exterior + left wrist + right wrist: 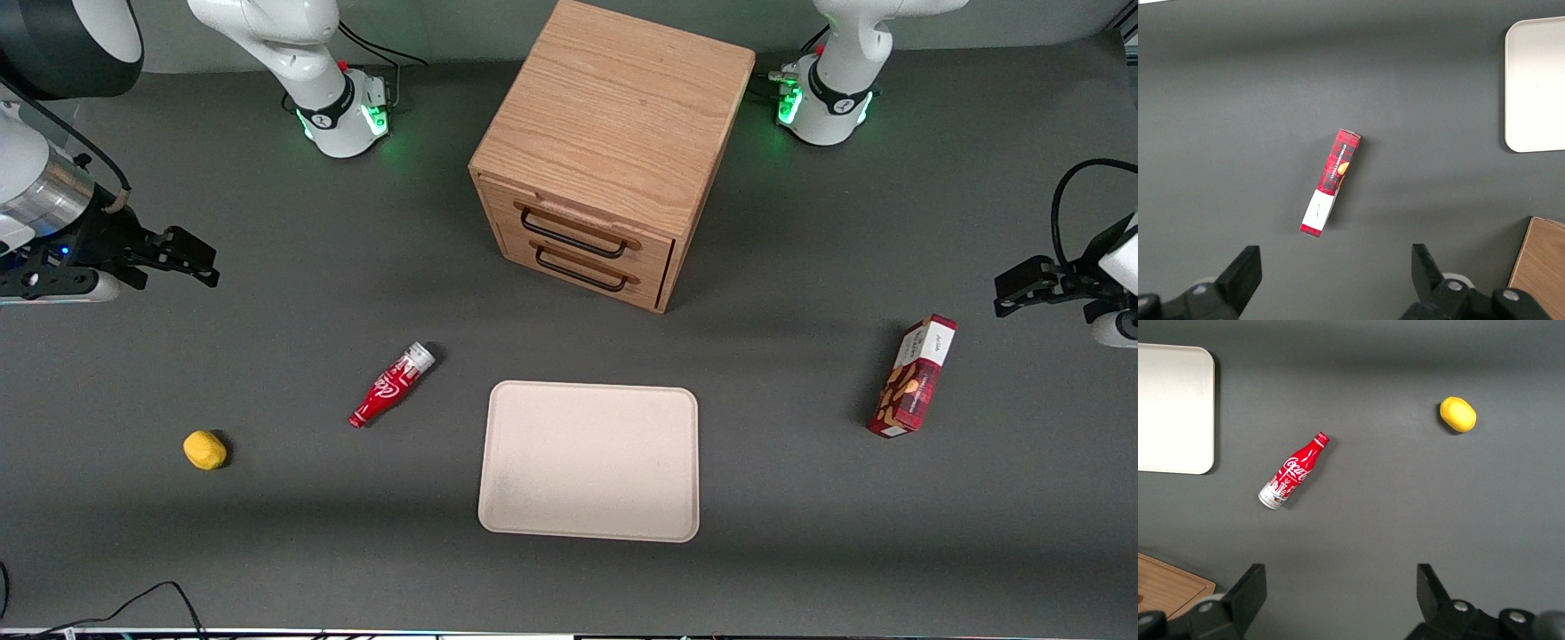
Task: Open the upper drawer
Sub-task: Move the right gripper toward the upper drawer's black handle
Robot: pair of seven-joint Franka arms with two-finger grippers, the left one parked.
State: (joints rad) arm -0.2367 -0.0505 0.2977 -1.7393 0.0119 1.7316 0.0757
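Note:
The oak cabinet [613, 133] stands at the back middle of the table. Its upper drawer [582, 227] is closed, with a wide black wire handle [571, 233]; the twin lower drawer [582, 268] sits under it, also closed. My right gripper [191, 258] hovers open and empty above the table at the working arm's end, far sideways from the cabinet. In the right wrist view the gripper [1341, 590] has its fingers [1251, 587] spread wide over bare table, and a corner of the cabinet [1165, 587] shows.
A red cola bottle [391, 385] lies on the table, with a yellow lemon [204, 450] nearer the front camera. A cream tray [589, 460] lies in front of the cabinet. A red snack box [913, 377] stands toward the parked arm's end.

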